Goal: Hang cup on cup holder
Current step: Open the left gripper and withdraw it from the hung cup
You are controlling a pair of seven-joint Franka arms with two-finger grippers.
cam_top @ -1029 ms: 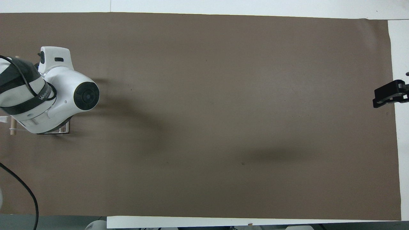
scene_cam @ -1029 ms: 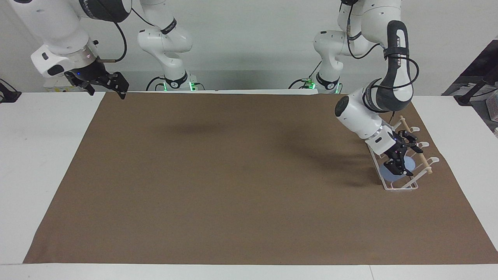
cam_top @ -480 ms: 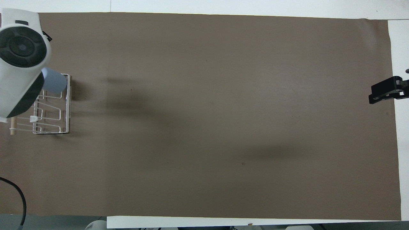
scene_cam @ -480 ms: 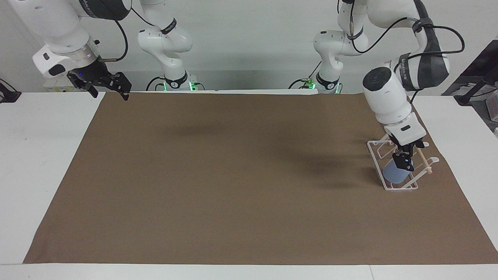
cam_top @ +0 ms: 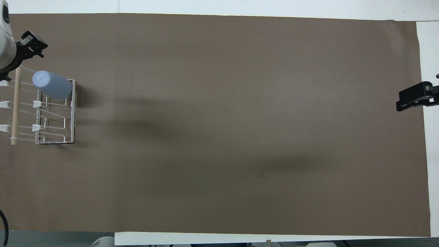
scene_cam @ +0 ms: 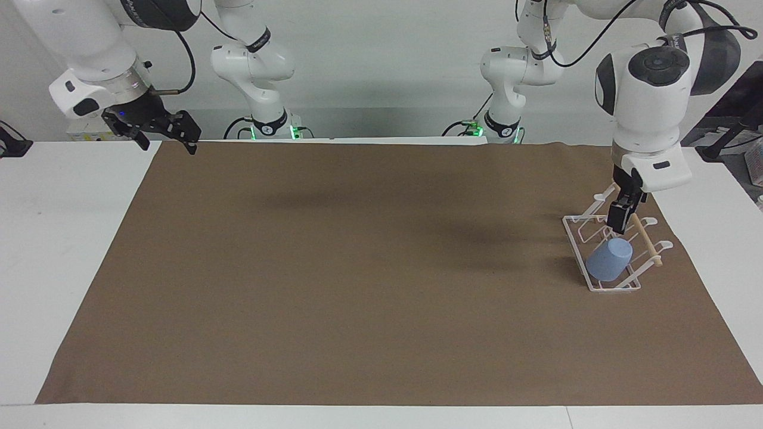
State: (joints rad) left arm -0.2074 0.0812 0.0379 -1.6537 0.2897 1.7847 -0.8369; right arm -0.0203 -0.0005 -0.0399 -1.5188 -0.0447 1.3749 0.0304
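The cup (scene_cam: 608,260) sits upside down and tilted on a prong of the rack (scene_cam: 602,285), at the rack's end farthest from the robots, toward the left arm's end of the surface (scene_cam: 59,250). The left pincer (scene_cam: 620,219) hangs just above the cup, holding nothing; how wide it stands I cannot tell. The right pincer (scene_cam: 164,132) waits over the brown mat's (scene_cam: 357,268) edge, its 2 fingers spread wide.
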